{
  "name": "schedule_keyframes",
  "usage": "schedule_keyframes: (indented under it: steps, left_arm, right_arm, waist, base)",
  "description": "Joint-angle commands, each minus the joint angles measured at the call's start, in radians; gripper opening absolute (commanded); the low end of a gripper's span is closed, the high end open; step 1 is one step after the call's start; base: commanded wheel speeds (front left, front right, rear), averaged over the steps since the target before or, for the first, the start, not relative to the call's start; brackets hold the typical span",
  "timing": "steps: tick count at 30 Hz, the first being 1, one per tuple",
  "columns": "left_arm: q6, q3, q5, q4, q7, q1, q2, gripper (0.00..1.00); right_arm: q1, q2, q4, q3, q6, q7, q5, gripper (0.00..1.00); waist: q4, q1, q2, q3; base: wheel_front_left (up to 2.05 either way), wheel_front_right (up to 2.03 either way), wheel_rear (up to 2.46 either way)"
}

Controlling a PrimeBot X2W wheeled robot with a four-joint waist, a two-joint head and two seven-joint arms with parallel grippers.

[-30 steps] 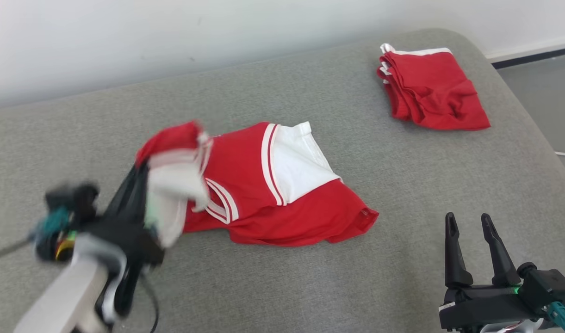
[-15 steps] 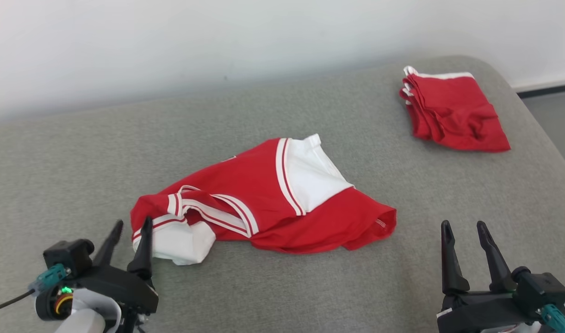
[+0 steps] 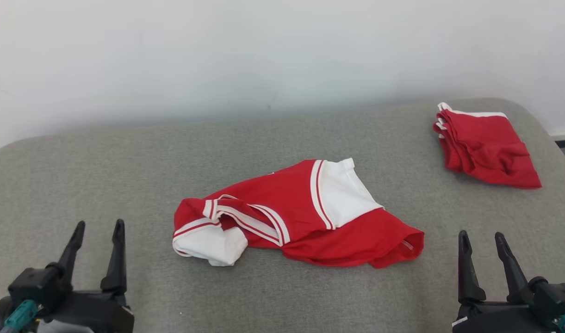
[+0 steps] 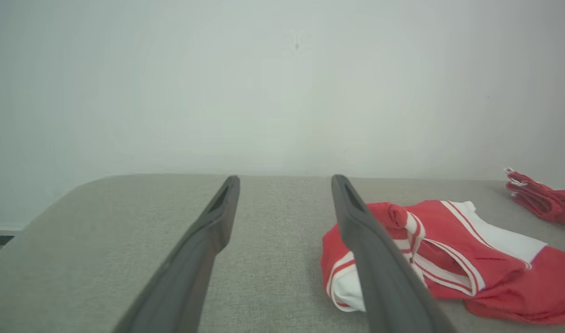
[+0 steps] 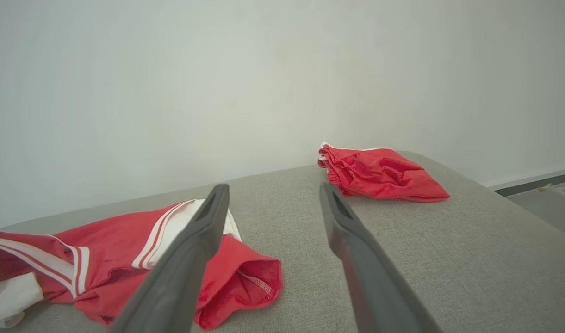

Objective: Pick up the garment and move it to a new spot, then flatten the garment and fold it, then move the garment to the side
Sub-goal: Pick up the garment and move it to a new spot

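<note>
While both arms are hovering low at the near edge of the head view, the left one still moving, the red-and-white garment (image 3: 301, 212) is lying crumpled near the middle of the grey fabric-covered table (image 3: 125, 152), touching neither claw. Its long axis is running from about 8 o'clock to 4 o'clock. A white sleeve end is bunching at the 8 o'clock end. A white panel edged with red and white stripes is facing up toward 1 o'clock, and an open red hem is pointing to 4 o'clock. The cloth is not lying flat; folds are overlapping along the striped trim.

The left claw (image 3: 100, 224) is at 8 o'clock of the garment, well apart from it, with its fingers pointing to 12 o'clock. Its jaws are standing wide with nothing between them. In the left wrist view the grey cover is showing through the gap, and the garment is lying off toward 4 o'clock, partly behind one finger.

The right claw (image 3: 481, 235) is sitting at 4 o'clock of the garment, near the hem but apart from it. Its jaws are likewise standing wide and gripping nothing.

A folded red pile (image 3: 488, 145) is lying at 2 o'clock of the garment, well apart, by the table's far right corner. A plain pale wall (image 3: 263, 55) is rising behind the table at 12 o'clock.
</note>
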Motion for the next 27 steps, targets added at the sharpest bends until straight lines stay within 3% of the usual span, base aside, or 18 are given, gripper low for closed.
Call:
schedule_keyframes:
  steps: [1,10,27]
  left_arm:
    - [-0.002,0.013,0.03,-0.015,-0.003,0.031,0.006,1.0]
    - [-0.009,0.112,0.133,-0.084,-0.003,0.147,-0.007,1.0]
    - [-0.127,0.256,0.239,-0.08,-0.003,0.243,-0.136,1.0]
  right_arm:
    - [0.012,0.0,-0.006,-0.004,-0.003,0.001,-0.002,1.0]
    - [0.036,0.0,-0.013,-0.016,-0.003,-0.001,0.014,1.0]
    - [0.061,0.0,0.015,0.018,-0.003,-0.021,0.043,1.0]
  waist:
    - [0.029,0.0001,0.0,-0.024]
    - [0.058,0.0001,0.0,-0.043]
    - [0.076,0.0001,0.0,-0.038]
  base:
    - [0.0,0.0,0.0]
    - [0.0,0.0,0.0]
    - [0.0,0.0,0.0]
